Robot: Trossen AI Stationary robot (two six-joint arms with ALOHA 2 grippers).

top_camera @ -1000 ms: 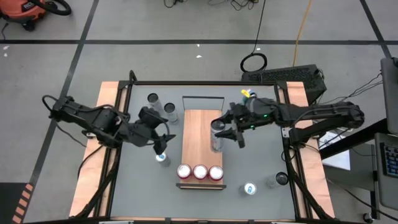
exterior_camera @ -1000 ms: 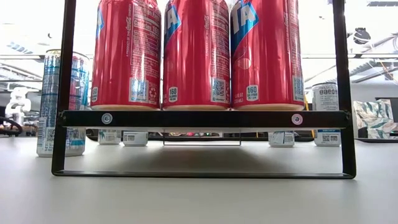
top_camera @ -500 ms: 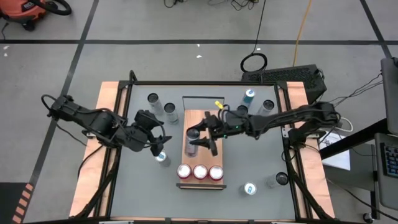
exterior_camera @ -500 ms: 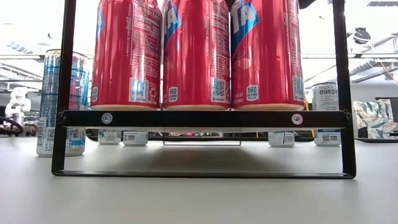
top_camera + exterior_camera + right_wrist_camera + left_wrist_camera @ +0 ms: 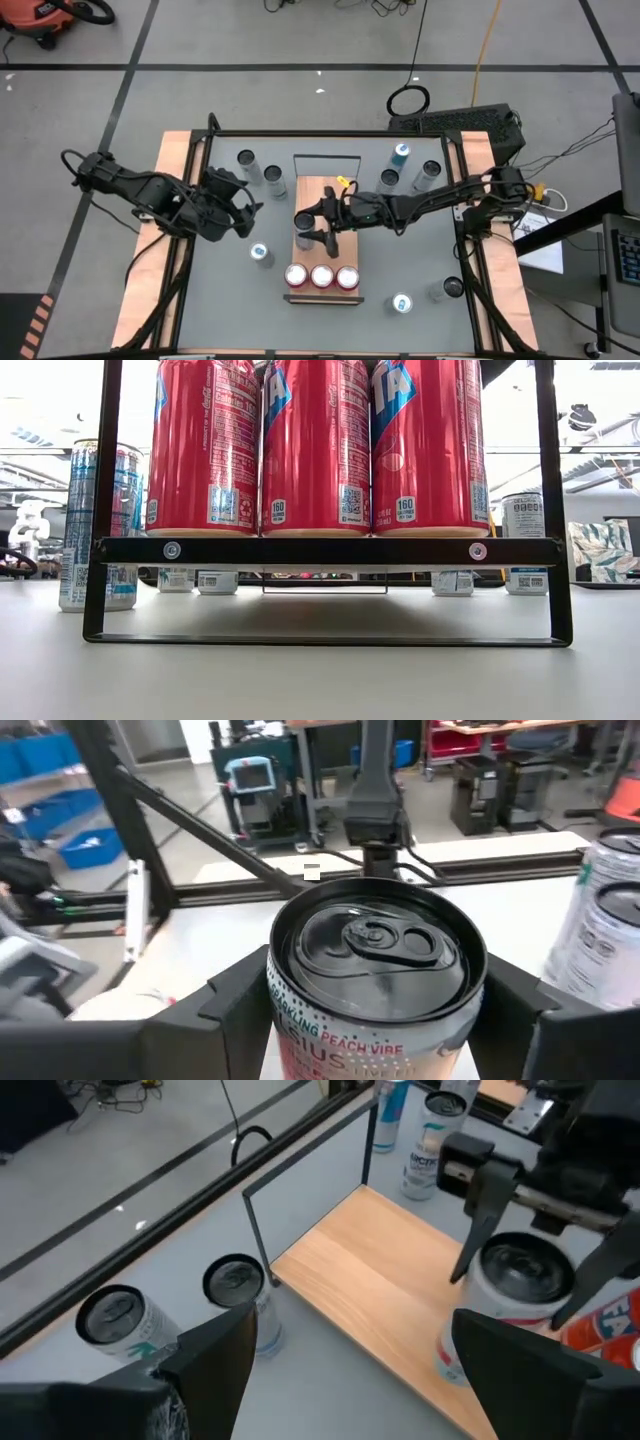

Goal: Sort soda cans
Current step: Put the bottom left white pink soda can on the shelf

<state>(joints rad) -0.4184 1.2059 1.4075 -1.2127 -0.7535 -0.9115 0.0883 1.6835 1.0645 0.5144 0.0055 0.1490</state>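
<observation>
Right gripper [image 5: 309,226] reaching far across, fingers clamped around something, left gripper [image 5: 247,203] spread wide, hovering

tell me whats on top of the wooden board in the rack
Three red cans stand in a row at its near end. Behind them the right gripper holds a dark-topped silver can over the wooden board; whether it touches down is hidden.

You see a grey floor [image 5: 300,100] crossed by dark tape lines [image 5: 300,67], a coiled black cable [image 5: 408,100] and an orange vacuum [image 5: 40,20].

Three cans [image 5: 321,276] stand side by side at the rack's [image 5: 326,195] front edge.
</observation>
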